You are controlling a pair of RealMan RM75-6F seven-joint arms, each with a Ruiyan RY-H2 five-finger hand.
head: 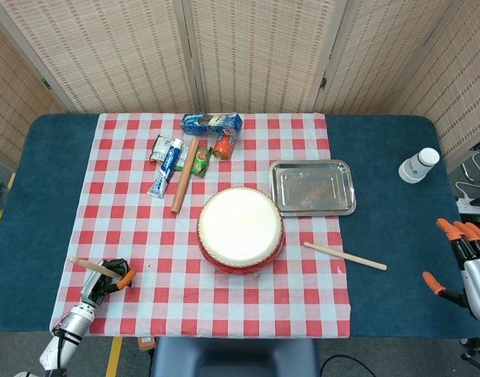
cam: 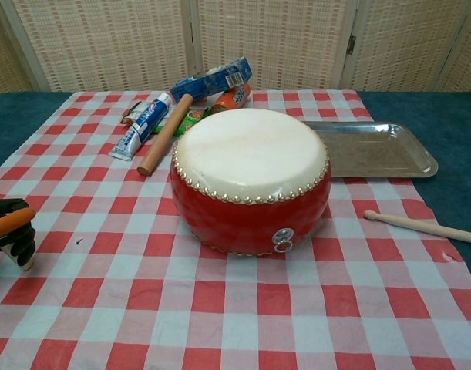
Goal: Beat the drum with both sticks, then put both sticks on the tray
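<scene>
Your left hand grips one stick at the near left; the drum lies right of it. The second stick lies crosswise, nearer your spread, empty right hand.
</scene>
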